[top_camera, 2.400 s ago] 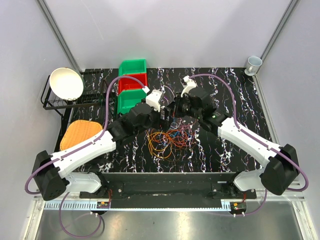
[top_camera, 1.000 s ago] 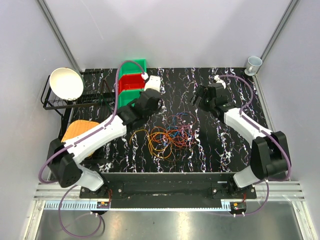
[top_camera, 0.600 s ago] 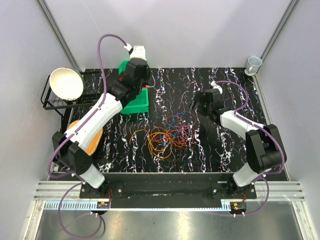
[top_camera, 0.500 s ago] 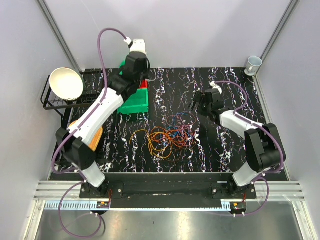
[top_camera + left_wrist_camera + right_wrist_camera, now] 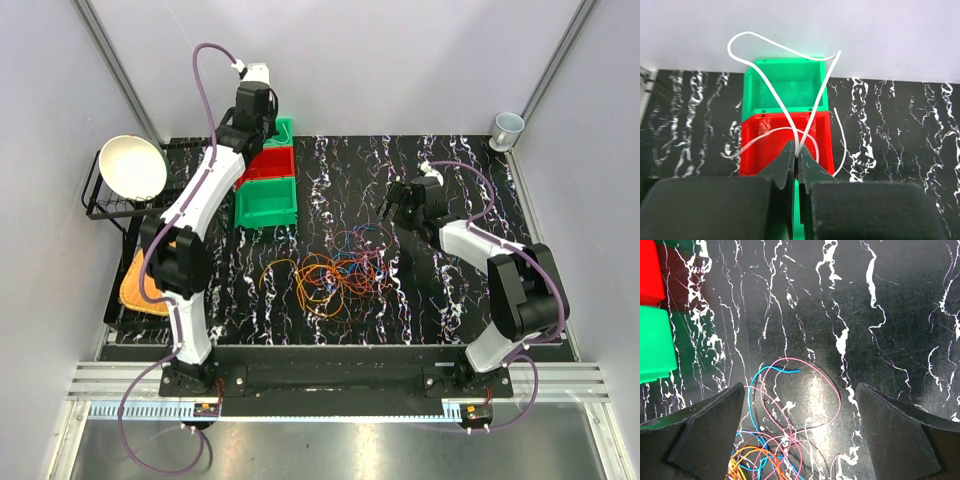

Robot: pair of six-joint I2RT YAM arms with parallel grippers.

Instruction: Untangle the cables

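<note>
The cables [image 5: 335, 275] lie as a tangle of orange, red, pink and blue loops in the middle of the black marbled table. Far back on the left, my left gripper [image 5: 262, 125] hangs over the coloured bins. In the left wrist view this gripper [image 5: 799, 150] is shut on a thin white cable [image 5: 797, 135], whose loops hang over the red bin [image 5: 760, 145] and the far green bin [image 5: 785, 85]. My right gripper [image 5: 395, 205] hovers at the tangle's far right edge. Its jaws [image 5: 800, 386] stand wide open above a pink loop [image 5: 837, 395] and a blue cable [image 5: 760, 385], holding nothing.
Three bins stand in a row at the back left: green [image 5: 285, 130], red [image 5: 270, 162], green [image 5: 268, 203]. A white bowl [image 5: 132, 167] rests on a black rack at the left edge, with an orange mat [image 5: 135, 280] in front of it. A cup [image 5: 508, 128] stands in the far right corner.
My left arm has swung from the table's middle up to the back left, over the bins. My right gripper has drawn away from the tangle's middle and settled at its far right edge.
</note>
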